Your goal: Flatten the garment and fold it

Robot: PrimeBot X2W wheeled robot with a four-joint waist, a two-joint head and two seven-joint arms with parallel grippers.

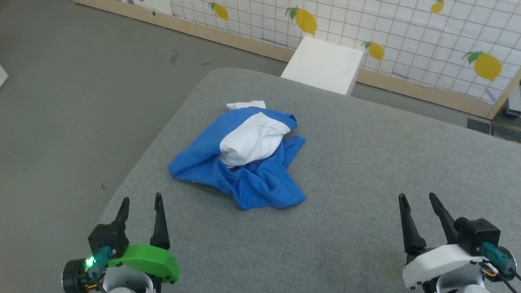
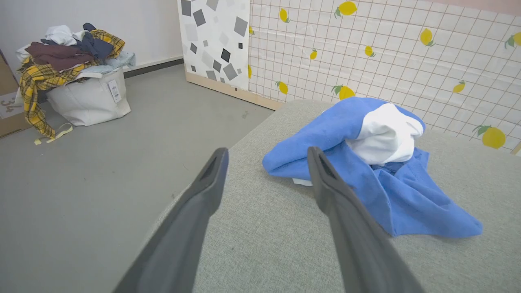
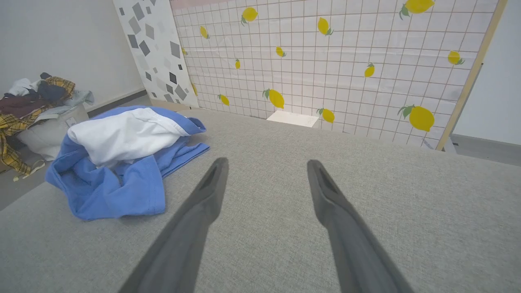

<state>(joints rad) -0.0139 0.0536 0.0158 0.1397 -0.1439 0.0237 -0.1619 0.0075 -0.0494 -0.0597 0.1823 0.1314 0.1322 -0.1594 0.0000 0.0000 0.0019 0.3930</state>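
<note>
Garment crumpled mid-counter, untouched.
The wrist views add a heaped laundry bin on the floor; left hand and right hand hover at the near edge, fingers spread wide, empty.

Blue-and-white garment on plain grey table, lemon-print wall
</note>
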